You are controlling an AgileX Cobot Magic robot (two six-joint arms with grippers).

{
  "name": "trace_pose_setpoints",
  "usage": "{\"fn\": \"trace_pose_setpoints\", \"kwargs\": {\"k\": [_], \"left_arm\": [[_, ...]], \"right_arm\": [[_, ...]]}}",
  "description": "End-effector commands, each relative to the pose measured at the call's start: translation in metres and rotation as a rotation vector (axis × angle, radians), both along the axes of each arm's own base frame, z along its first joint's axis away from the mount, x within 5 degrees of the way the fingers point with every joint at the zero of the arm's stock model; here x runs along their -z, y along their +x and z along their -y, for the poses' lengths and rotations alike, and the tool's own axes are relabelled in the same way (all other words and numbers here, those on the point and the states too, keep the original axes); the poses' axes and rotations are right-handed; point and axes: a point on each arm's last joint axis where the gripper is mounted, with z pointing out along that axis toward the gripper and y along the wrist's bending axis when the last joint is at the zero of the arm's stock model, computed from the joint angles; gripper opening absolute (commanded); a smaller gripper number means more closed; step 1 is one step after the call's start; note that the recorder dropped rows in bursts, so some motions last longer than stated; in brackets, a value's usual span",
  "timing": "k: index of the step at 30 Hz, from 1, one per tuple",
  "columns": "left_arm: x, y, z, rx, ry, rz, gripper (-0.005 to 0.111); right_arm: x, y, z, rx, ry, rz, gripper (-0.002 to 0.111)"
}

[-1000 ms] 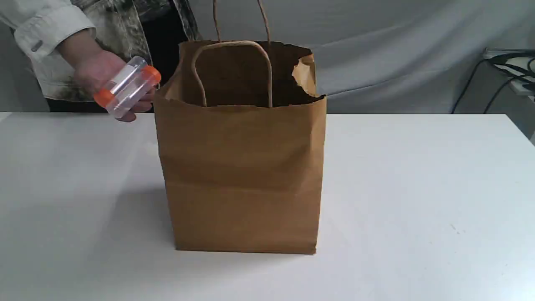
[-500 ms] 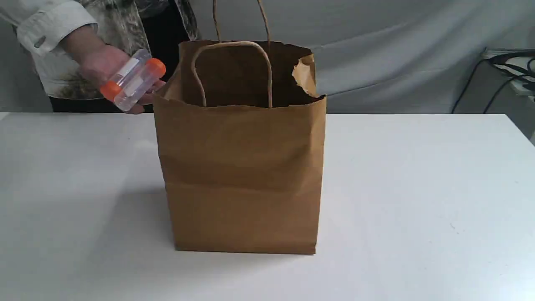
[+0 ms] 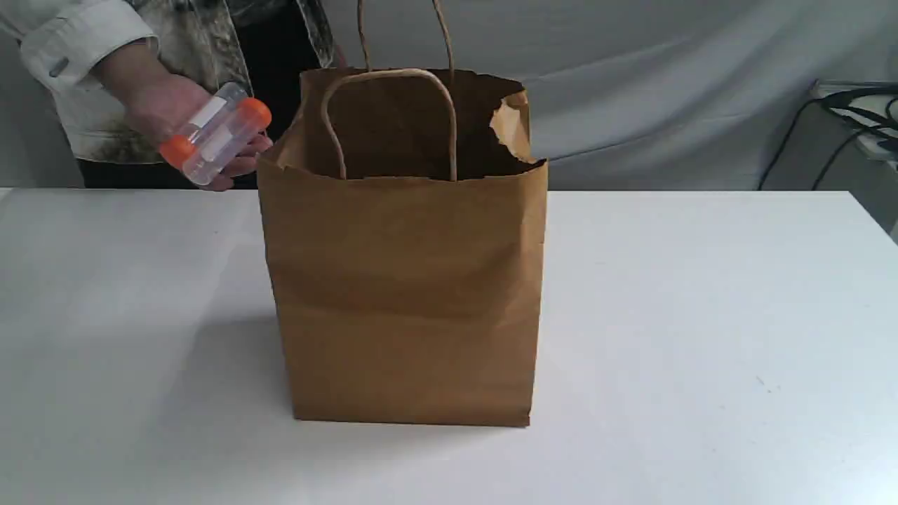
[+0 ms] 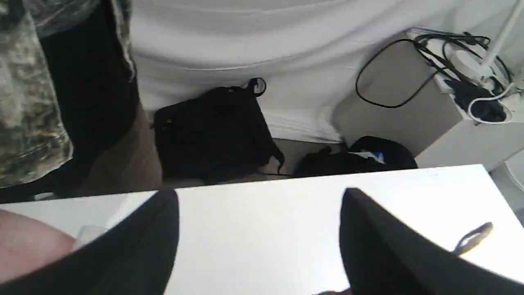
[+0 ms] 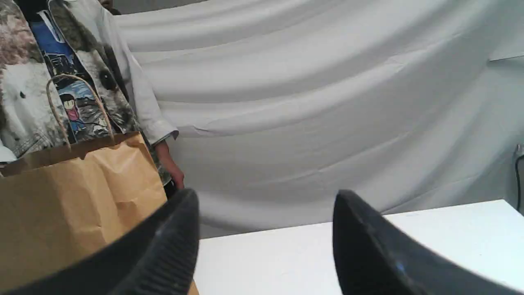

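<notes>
As a hand (image 3: 158,105) holds the tube (image 3: 215,135), its label (image 3: 208,111) is unreadable.

Black robot fingers, two pairs
The left gripper (image 4: 260,192) has smooth, matte black fingers (image 4: 380,250) that taper to rounded tips. The right gripper (image 5: 267,191) has the same black fingers (image 5: 172,254), one with a finely ribbed inner pad, the other with a small blue mark.

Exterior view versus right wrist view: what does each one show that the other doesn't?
Only the exterior view shows a person's hand holding a clear container with orange caps. Only the right wrist view shows the right gripper, jaws open and empty. Both show the brown paper bag, the white table and the grey drape.
</notes>
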Motion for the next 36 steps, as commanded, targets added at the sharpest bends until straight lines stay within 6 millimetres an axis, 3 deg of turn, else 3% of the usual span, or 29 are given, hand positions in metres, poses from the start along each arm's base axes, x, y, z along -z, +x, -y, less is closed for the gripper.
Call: {"fn": "trace_pose_setpoints", "kwargs": {"k": [1, 3, 10, 26, 32, 36], "left_arm": [[0.021, 0.002, 0.021, 0.119, 0.169, -0.142, 0.059], [0.026, 0.009, 0.024, 0.112, 0.213, -0.131, 0.06], [0.056, 0.026, 0.035, 0.079, 0.096, -0.235, 0.061], [0.044, 0.017, 0.048, 0.141, 0.065, -0.207, 0.06], [0.047, 0.021, 0.031, 0.371, 0.14, -0.066, 0.06], [0.048, 0.022, 0.029, 0.485, 0.221, 0.022, 0.06]], "right_arm": [[0.002, 0.0, 0.0, -0.002, 0.008, -0.008, 0.049], [0.002, 0.0, 0.0, -0.009, 0.008, -0.008, 0.049], [0.002, -0.001, -0.002, -0.042, 0.004, -0.008, 0.049], [0.002, -0.001, -0.002, -0.042, 0.001, -0.007, 0.049], [0.002, 0.0, -0.002, -0.042, 0.001, -0.009, 0.049], [0.002, 0.0, -0.002, -0.041, 0.0, -0.015, 0.049]]}}
